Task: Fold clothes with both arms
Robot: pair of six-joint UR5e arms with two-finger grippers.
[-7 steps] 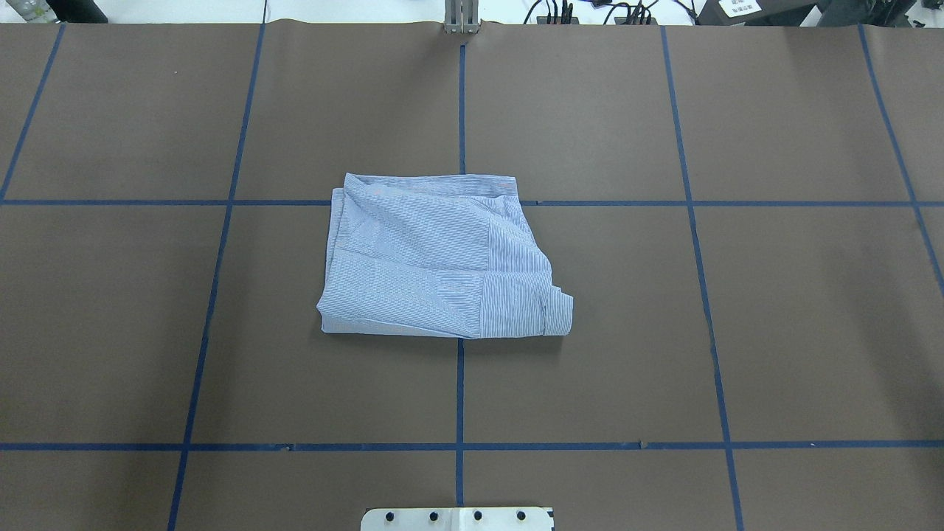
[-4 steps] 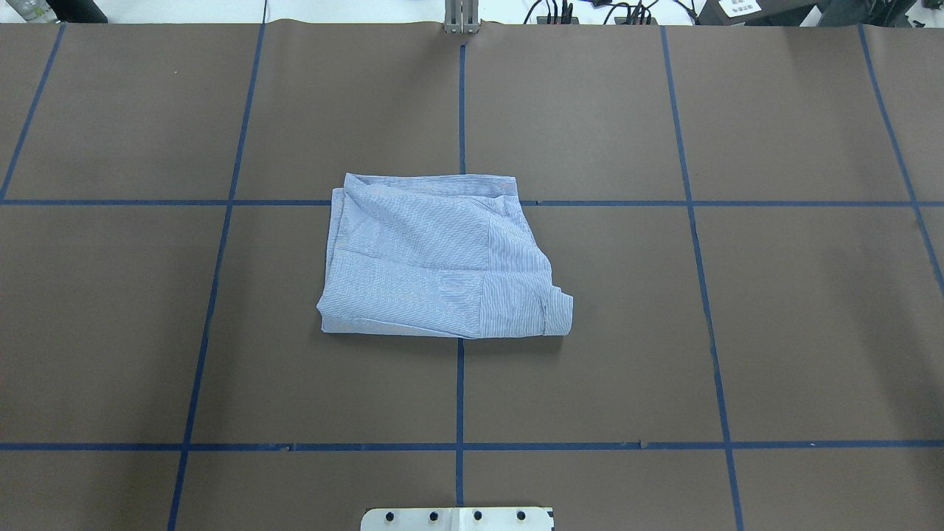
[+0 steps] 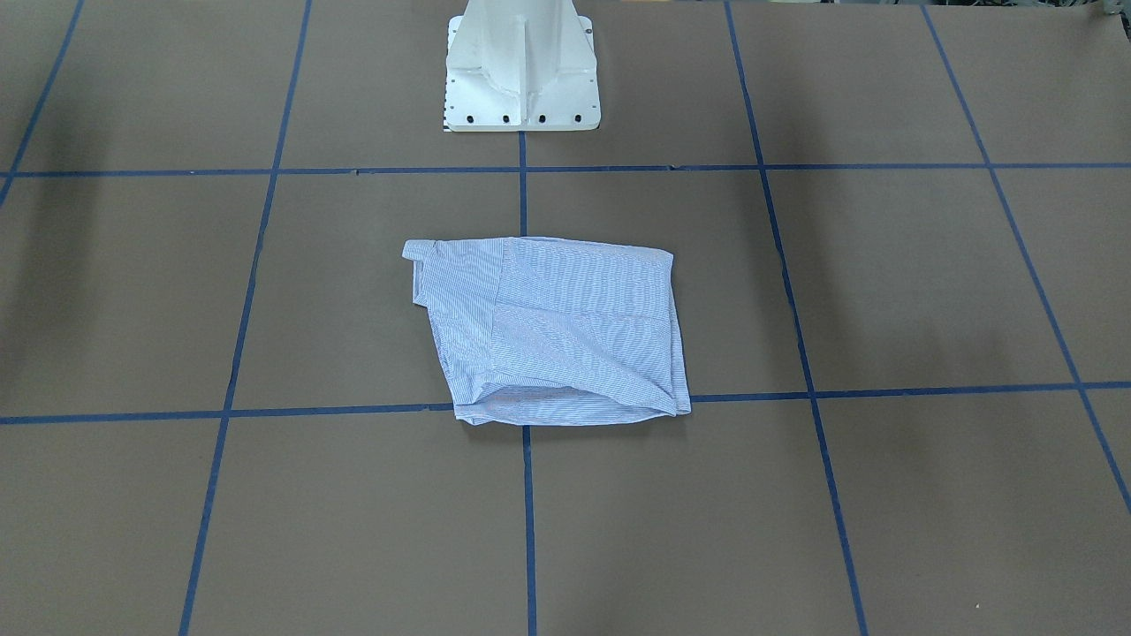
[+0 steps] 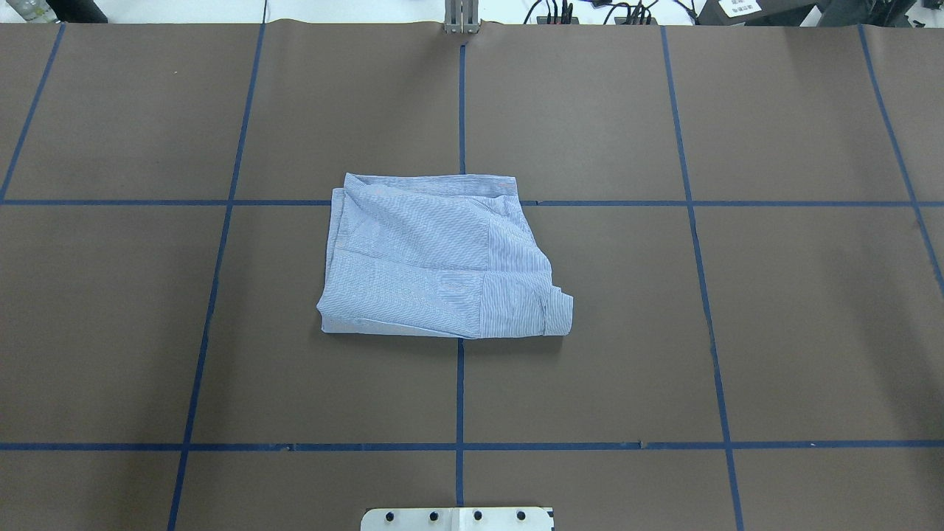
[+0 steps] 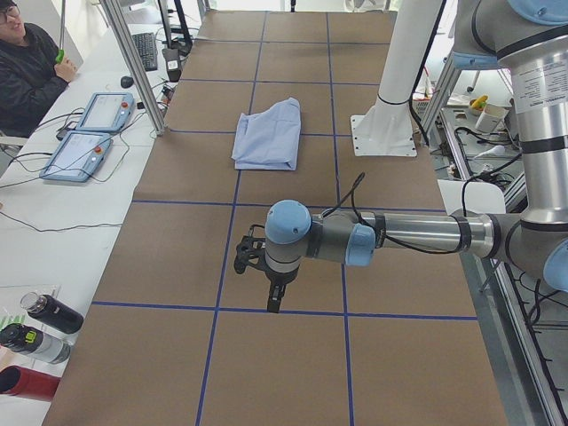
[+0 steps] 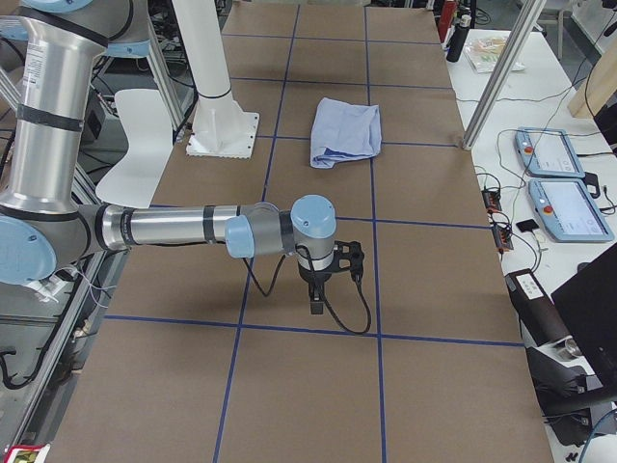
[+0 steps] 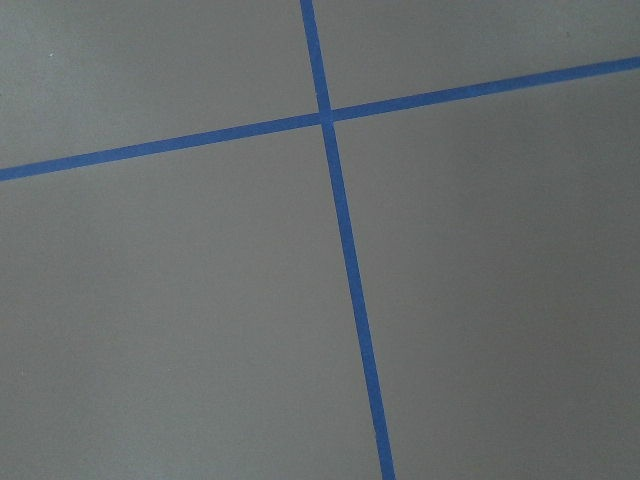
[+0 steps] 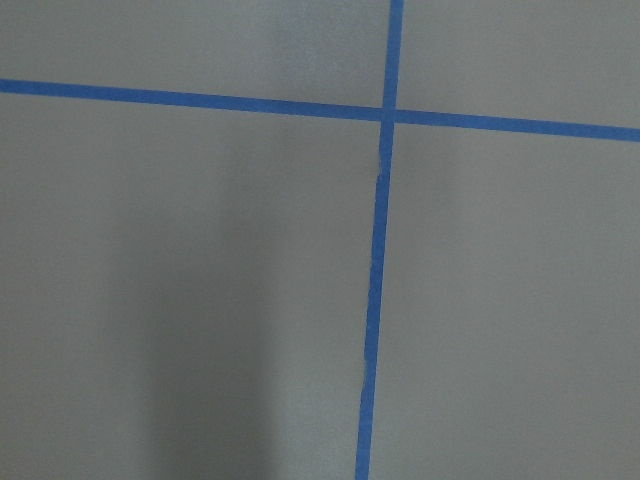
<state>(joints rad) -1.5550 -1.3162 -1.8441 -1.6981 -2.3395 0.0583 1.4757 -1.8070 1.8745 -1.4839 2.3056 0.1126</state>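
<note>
The folded shirt is laid flat at the middle of the desk, its edges well apart from the left pincer and the right pincer. Whether these are spread cannot be told.

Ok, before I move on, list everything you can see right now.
table: one, brown, the whole work area.
tape lines: many, blue, grid across table.
shirt: one, light blue striped, folded, mid-table.
control tablets: two, grey, side bench.
bottles: three, dark and red, bench end.
keyboard: one, black, side bench.
person: one, dark top, seated at bench.
pedestal: one, white, table's robot-side edge.
arms: two, silver with blue caps; left arm and right arm, each over one table end.
claws: two, black; left claw and right claw above bare table, away from shirt; open or shut unclear.
</note>
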